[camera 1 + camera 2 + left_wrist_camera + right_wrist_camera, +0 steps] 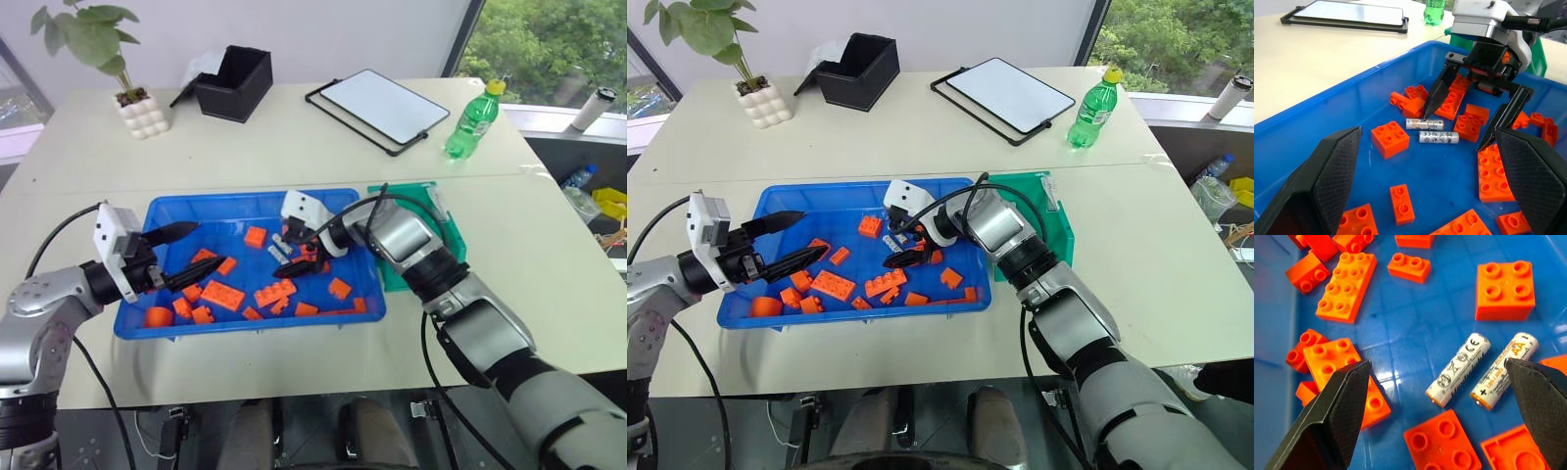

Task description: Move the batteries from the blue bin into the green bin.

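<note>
The blue bin point(225, 201) lies in front of me on the table, with orange bricks point(222, 295) scattered in it. Two batteries point(1424, 124) point(1439, 137) rest side by side on its floor near the middle. My right gripper point(289, 253) hangs open just above them, a fingertip point(1426, 113) at one battery's side and the other finger beyond the second battery; in the right wrist view both batteries point(1458, 369) lie between the fingers. My left gripper point(209, 246) is open and empty over the bin's left part. The green bin point(1058, 230) sits against the blue bin's right side, partly behind my right arm.
At the back of the table are a potted plant point(142, 113), a black box point(235, 80), a framed white board point(377, 108) and a green bottle point(473, 119). Bare tabletop lies between them and the bins.
</note>
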Available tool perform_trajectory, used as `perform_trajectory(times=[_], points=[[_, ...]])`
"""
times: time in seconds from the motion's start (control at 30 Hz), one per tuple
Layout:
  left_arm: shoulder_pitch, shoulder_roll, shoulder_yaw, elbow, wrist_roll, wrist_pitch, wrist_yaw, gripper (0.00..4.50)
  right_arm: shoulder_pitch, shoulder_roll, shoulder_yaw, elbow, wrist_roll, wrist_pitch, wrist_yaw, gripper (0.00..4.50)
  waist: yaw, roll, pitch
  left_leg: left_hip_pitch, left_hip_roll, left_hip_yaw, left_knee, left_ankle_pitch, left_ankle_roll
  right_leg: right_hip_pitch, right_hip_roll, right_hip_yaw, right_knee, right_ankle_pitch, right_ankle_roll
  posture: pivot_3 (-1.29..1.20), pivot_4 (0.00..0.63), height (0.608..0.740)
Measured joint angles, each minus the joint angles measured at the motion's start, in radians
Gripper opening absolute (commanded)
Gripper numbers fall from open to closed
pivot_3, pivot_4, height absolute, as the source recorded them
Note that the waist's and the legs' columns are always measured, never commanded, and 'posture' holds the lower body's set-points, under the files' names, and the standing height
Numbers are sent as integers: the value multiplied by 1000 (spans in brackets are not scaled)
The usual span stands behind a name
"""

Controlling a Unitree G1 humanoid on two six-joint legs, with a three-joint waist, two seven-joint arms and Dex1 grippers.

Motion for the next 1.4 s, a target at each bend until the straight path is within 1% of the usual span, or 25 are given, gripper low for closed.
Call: perform_trajectory(times=[0.83, 0.97, 1.1, 1.2, 1.23, 1.37, 1.4], points=[[-6, -2, 0, 0, 0, -2, 7, 4500, 30, 42, 13, -18, -36, -25, -5, 4465, 1, 0, 0, 0, 0, 0, 0, 0, 0, 0, 0, 0, 0, 0, 0, 0, 150, 740], [-6, -6, 0, 0, 0, -2, 11, 4500, 29, 58, 16, 47, -55, -55, -14, 4465, 1, 0, 0, 0, 0, 0, 0, 0, 0, 0, 0, 0, 0, 0, 0, 0, 150, 740], [-6, -14, 0, 0, 1, -11, 20, 4500, -8, 92, 10, 125, -73, -87, -27, 4465, 0, 0, 0, 1, 0, 0, 0, 0, 0, 1, 0, 0, 0, 0, 0, 0, 150, 740], [-6, -18, 0, 0, 1, -17, 23, 4500, -25, 109, 8, 158, -82, -102, -34, 3866, 0, 0, 0, 1, 0, 0, 0, 0, 0, 1, 0, 0, 0, 0, 0, 0, 150, 740], [-6, -18, 0, 0, 1, -18, 25, 4500, -27, 112, 7, 168, -84, -109, -35, 3540, 0, 0, 0, 1, 0, 0, 0, 0, 0, 1, 0, 0, 0, 0, 0, 0, 150, 740], [-6, -20, 0, 0, 1, -20, 37, 4500, -30, 118, 6, 192, -101, -135, -36, 1526, 1, 0, 0, 1, 0, 0, 0, 0, 0, 1, 0, 0, 0, 0, 0, 0, 150, 740], [-6, -20, 0, 0, 1, -21, 40, 4500, -30, 118, 7, 194, -106, -140, -36, 1089, 1, 0, 0, 1, 0, 0, 0, 0, 0, 1, 0, 0, 0, 0, 0, 0, 150, 740]])
